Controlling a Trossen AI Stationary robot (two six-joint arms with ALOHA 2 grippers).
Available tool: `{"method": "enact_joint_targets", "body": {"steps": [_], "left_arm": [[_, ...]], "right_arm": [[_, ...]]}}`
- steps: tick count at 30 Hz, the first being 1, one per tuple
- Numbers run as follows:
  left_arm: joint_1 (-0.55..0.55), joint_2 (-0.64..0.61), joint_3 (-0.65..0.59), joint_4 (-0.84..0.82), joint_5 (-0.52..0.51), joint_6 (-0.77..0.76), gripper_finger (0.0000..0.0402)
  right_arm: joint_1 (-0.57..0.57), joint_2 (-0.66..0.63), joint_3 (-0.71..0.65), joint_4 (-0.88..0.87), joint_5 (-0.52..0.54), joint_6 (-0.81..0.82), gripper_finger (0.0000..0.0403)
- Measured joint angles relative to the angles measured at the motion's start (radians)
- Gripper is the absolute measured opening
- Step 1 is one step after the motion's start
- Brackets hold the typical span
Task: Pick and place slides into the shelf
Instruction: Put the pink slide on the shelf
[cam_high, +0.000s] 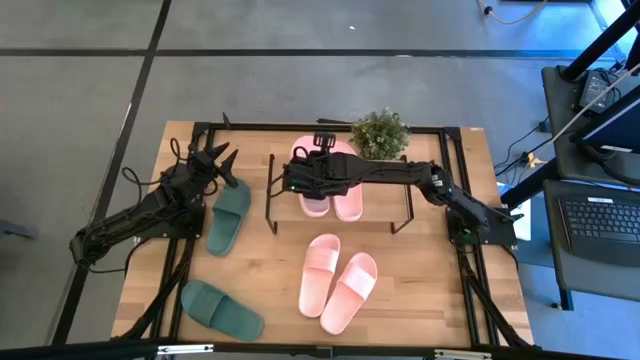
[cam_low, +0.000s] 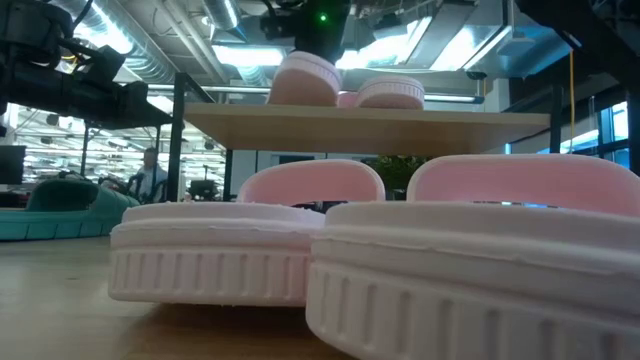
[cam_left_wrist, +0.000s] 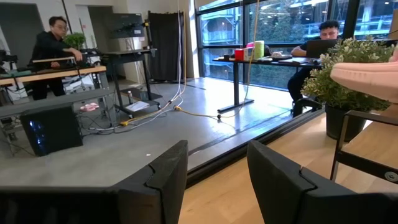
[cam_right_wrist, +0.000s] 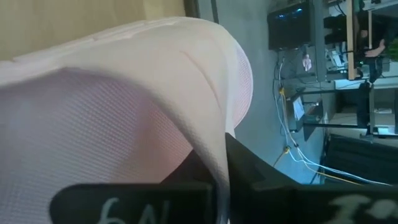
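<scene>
Pink foam fills my right wrist view: the right gripper (cam_high: 300, 180) has its jaws closed on the strap of a pink slide (cam_right_wrist: 124, 93), over the shelf (cam_high: 280, 165) at 12 o'clock on the counter (cam_high: 270, 260).

Step in hand, by my reading: setting the second pink slide beside its mate (cam_high: 348, 200) on the shelf top. Whether the sole already rests on the board I cannot tell; the arm covers it from above.

Next move, as I judge it: confirm the sole is down flat, part the jaws, lift straight up clear of the strap, then go for another slide.

Left gripper (cam_high: 222, 160): jaws open, holding nothing, hovering at 10 o'clock well above a dark green slide (cam_high: 228, 215).

Stock on the counter:
- second pink pair (cam_high: 337, 283), 6 o'clock, heels nearly touching.
- second green slide (cam_high: 222, 309), 7 o'clock, well apart from its mate.
- potted plant (cam_high: 380, 133), 1 o'clock, just behind the shelf.

Hidden or unclear:
- held slide mostly under the right arm in the high view.
- low view is blocked by the near pink pair; only the shelf board and two pink heels show above.
- people in the room behind, well away from the counter.
</scene>
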Motion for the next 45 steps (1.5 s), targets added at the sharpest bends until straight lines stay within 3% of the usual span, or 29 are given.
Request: {"method": "enact_joint_targets", "body": {"steps": [19, 45], "left_arm": [[0.0, 0.0, 0.0, 0.0, 0.0, 0.0, 0.0159], [0.0, 0.0, 0.0, 0.0, 0.0, 0.0, 0.0159]], "right_arm": [[0.0, 0.022, -0.02, -0.002, -0.018, 0.009, 0.0014], [0.0, 0.026, -0.02, -0.007, -0.028, -0.017, 0.0139]]}}
